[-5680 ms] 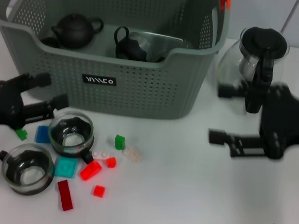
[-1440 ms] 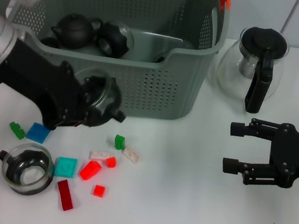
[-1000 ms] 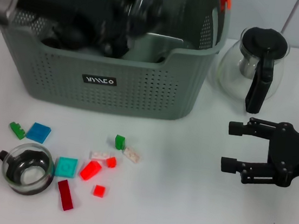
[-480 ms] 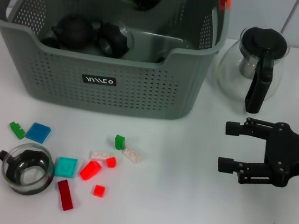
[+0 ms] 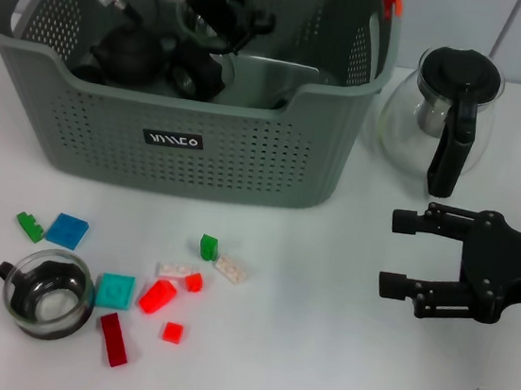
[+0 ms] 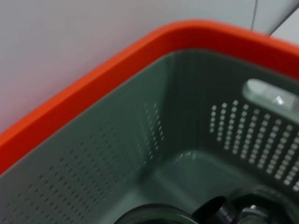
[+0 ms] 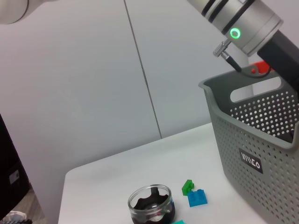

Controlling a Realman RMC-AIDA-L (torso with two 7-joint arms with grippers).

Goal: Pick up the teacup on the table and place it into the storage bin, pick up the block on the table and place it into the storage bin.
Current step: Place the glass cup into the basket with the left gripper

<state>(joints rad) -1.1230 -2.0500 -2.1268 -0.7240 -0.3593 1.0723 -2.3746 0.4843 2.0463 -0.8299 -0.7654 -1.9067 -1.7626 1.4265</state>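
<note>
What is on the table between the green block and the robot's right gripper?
In the head view, a small whitish block lies between the green block and the right gripper: the rest of that stretch of table is bare white.

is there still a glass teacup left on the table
Yes, one glass teacup sits on the table among the scattered blocks, while the left gripper is over the storage bin.
</note>
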